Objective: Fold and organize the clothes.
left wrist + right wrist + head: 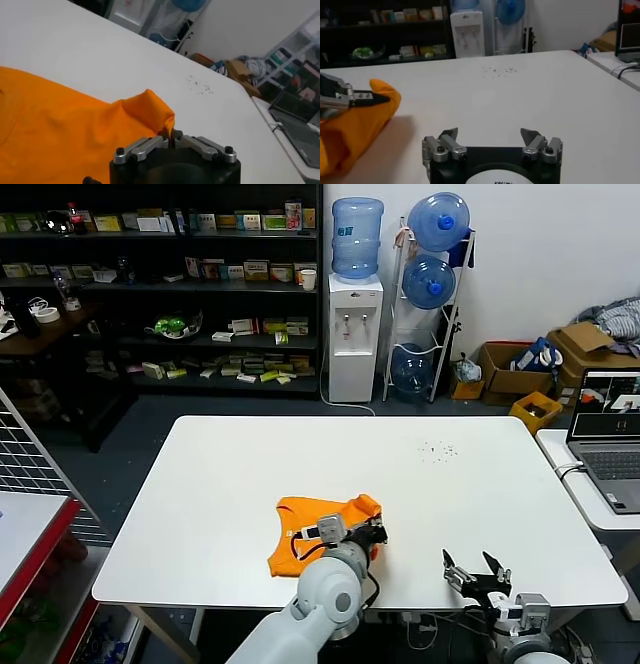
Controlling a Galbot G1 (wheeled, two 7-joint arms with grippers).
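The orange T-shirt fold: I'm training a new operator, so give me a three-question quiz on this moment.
1. True or false: the left gripper is shut on the orange T-shirt.
2. The right gripper is: A) open and holding nothing, B) shut on a sleeve, C) on the laptop.
3. What does the T-shirt lie on?

Key: 1 true. 2 A. 3 The white table.

A soft, matt orange cotton T-shirt (318,542) lies creased on a smooth, faintly shiny white tabletop (230,474), one fold pinched by the brushed-metal fingers (145,146) of the left gripper (171,141), whose body is matt black plastic.
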